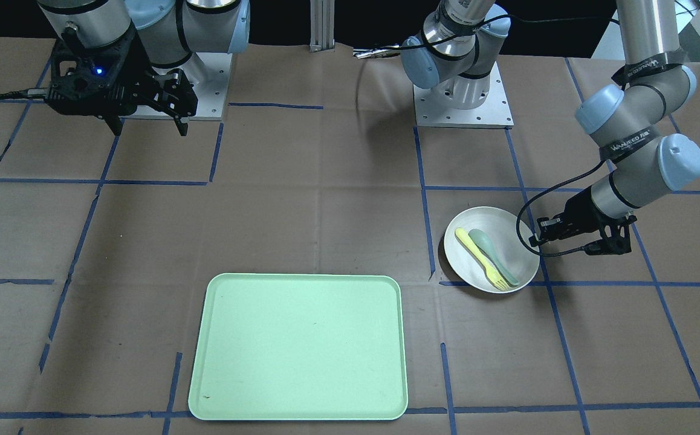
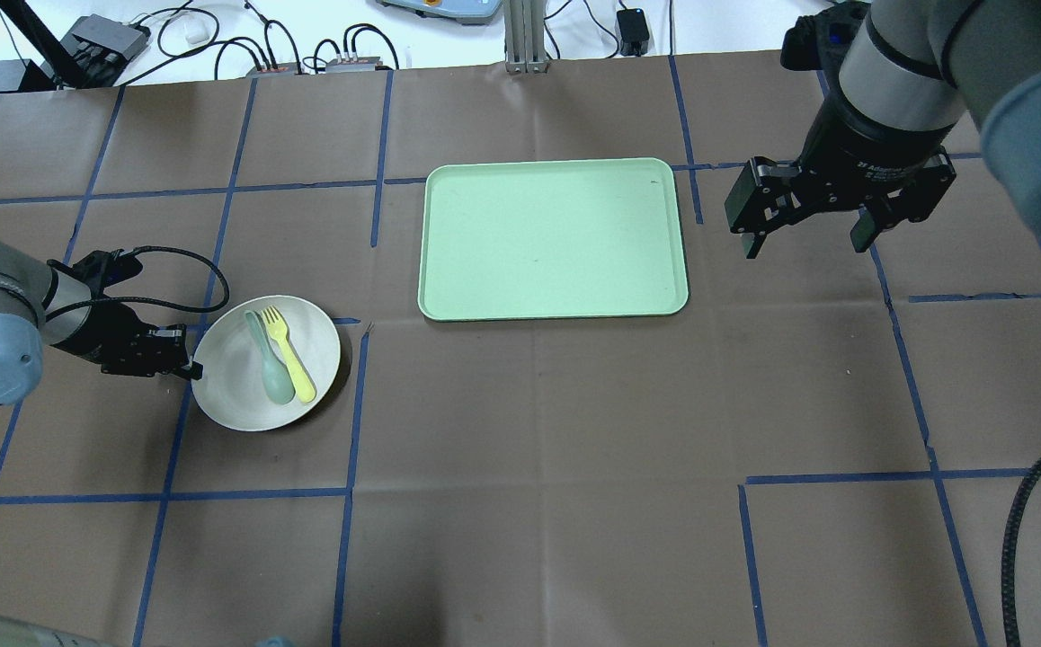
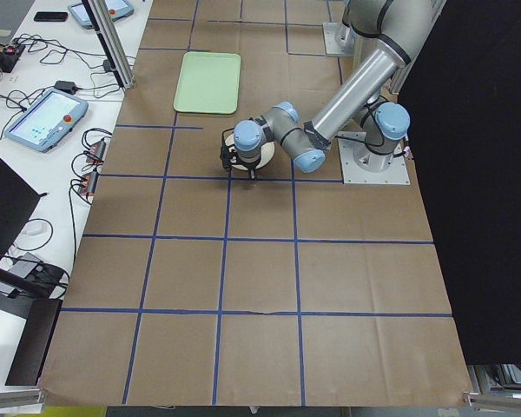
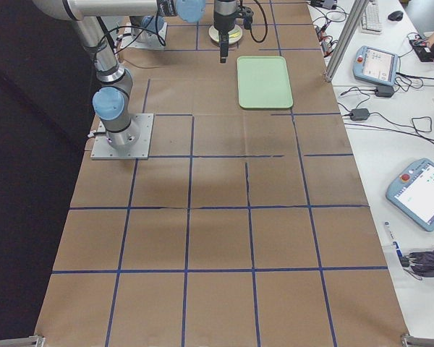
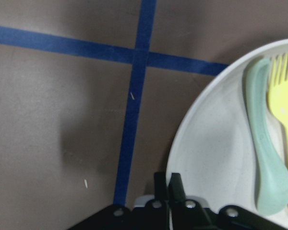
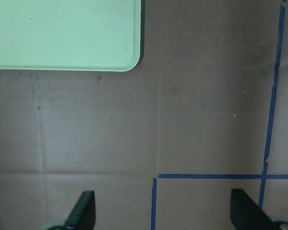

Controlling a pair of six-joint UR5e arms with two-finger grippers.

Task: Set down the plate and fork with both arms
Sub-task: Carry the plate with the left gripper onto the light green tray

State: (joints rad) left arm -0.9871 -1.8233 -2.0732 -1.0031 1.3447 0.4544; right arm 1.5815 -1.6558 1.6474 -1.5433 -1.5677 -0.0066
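Where the brown table (image 2: 574,449) lies left of one mint-green tray (image 2: 556,238), one off-white plate (image 2: 233,404) sits holding one yellow fork (image 2: 291,358) and one grey-green spoon (image 2: 273,373), side by side. The left gripper (image 2: 190,367) pinches the plate's near rim, jaws narrow. The right gripper (image 2: 804,247) hangs wide apart, right of the tray.

"WANJEED" on strap (image 1: 631,143) around left arm (image 1: 640,103)

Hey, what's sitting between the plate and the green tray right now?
No object: in the overhead view, only bare brown table cover and a strip of blue tape separate the plate from the tray.
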